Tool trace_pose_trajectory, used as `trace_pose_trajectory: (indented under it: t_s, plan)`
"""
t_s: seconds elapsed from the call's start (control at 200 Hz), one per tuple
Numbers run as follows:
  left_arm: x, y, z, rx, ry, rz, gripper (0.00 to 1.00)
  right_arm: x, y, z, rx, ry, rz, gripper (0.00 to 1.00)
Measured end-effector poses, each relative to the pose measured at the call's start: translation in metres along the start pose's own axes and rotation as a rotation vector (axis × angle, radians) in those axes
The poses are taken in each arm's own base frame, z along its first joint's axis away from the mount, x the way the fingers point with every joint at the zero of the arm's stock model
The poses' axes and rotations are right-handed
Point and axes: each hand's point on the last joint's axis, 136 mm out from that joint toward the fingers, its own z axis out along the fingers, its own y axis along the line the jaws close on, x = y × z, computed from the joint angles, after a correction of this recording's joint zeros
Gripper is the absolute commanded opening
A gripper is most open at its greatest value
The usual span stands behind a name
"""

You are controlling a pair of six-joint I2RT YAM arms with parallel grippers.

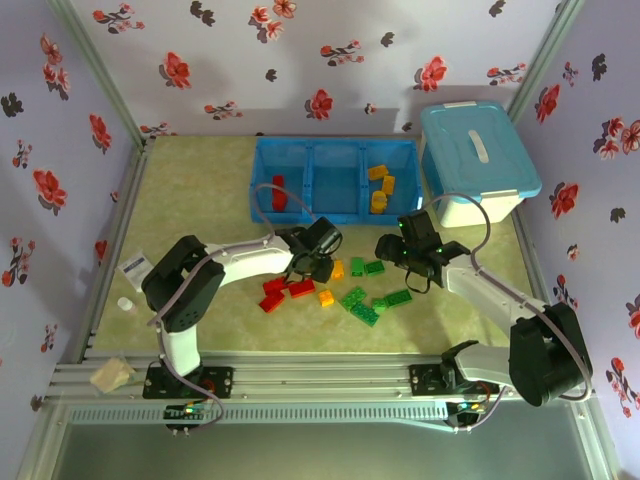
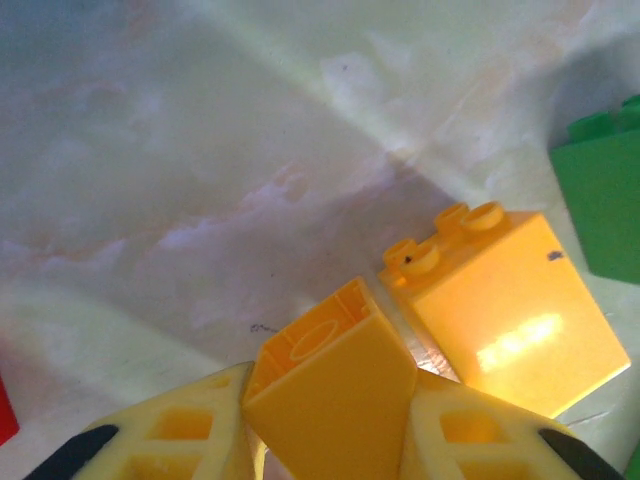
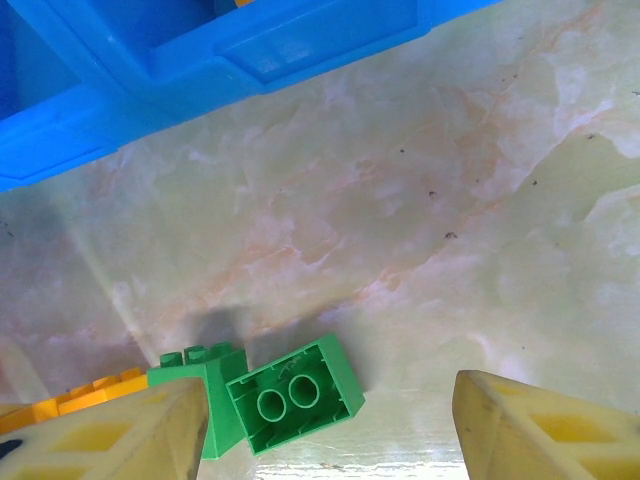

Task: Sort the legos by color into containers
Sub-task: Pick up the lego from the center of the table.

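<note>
**left hand (image 2: 330,435) pinching yellow brick (image 2: 330,395), right hand (image 3: 330,435) spread**

A second yellow brick (image 2: 510,320) sits just beside the pinched one. Loose legos (image 1: 345,290) lie mid-desk (image 1: 200,190), near the blue tray (image 1: 335,143). Reds are in its left compartment, yellows in its right. A green brick (image 3: 295,395) lies on the desk between the right hand's fingers, closer to the left one.

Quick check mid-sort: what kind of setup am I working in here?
Likely a staged robot test booth, not a real room: floral-papered walls box in a tabletop, and the left arm and right arm bolt to an aluminium rail at the near edge.
</note>
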Motion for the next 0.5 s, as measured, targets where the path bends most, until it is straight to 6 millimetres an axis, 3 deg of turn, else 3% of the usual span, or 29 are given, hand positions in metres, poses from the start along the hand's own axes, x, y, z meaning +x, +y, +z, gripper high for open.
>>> trace_pose_trajectory:
  t_s: [0.5]
  plan:
    - [-0.018, -0.007, -0.009, 0.017, -0.041, 0.0, 0.27, -0.001, -0.001, -0.009, -0.013, -0.029, 0.001, 0.66]
